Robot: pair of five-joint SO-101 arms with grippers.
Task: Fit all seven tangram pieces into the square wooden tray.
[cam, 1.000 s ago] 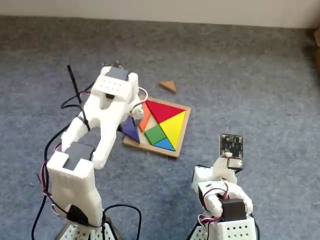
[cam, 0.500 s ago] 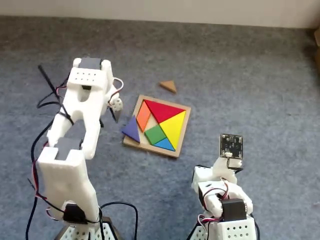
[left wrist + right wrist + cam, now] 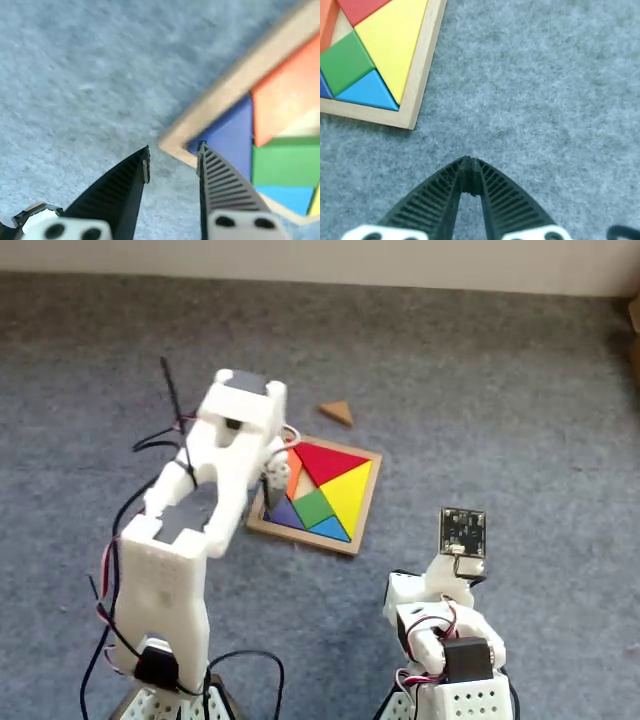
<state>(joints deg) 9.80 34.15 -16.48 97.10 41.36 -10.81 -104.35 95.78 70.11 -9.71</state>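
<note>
A grey-blue, carpet-like surface (image 3: 520,390) with a short, mottled nap runs across the whole scene. Along its far edge lies a pale strip (image 3: 400,260), a wall or skirting, and the light is soft and even, with only faint shadows.

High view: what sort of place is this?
Probably a carpeted floor or tabletop in a room, used as a robot workspace: grey carpet-like surface, pale wall strip along its far edge, square wooden tray laid out on it.

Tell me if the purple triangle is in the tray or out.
In. The purple triangle lies inside the tray corner, against the orange piece and the green piece.
</note>
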